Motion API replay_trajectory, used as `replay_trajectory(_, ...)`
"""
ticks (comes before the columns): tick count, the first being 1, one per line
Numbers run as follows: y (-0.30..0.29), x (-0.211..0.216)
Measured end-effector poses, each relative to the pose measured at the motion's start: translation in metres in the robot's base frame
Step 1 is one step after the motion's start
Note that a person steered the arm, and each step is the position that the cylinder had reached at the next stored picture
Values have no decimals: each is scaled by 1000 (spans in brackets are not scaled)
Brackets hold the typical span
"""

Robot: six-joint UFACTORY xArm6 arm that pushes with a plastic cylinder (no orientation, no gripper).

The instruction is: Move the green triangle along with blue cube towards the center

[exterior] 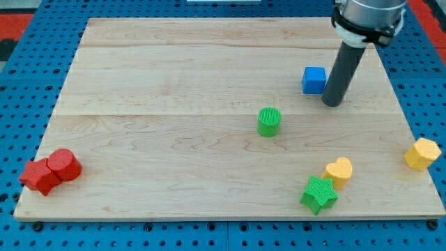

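The view's top edge cuts off the arm [368, 14] above my tip [333, 104].

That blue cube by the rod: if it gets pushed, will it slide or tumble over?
The blue cube probably slides: it sits flat and low on the smooth wooden board. It may twist, since my tip stands off its right side, toward a corner.

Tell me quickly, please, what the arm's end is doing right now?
No gripper: my tip rests on the board, holding nothing, just to the view's right of the blue cube; whether they touch cannot be told.
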State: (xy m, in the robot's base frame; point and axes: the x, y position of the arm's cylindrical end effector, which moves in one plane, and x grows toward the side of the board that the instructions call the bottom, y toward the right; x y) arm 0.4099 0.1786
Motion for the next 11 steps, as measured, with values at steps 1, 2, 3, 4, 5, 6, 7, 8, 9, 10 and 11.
replay_trajectory(1, -3, 2)
replay_trajectory(2, -3, 26)
replay_trajectory(3, -3, 26)
replay_trajectory(4, -3, 36)
replay_trajectory(5, -7, 57)
replay_trajectory(6, -32, 58)
replay_trajectory(7, -20, 76)
replay_trajectory(8, -29, 83)
replay_trajectory(9, -31, 88)
replay_trajectory(10, -20, 82)
replay_trajectory(11, -20, 80)
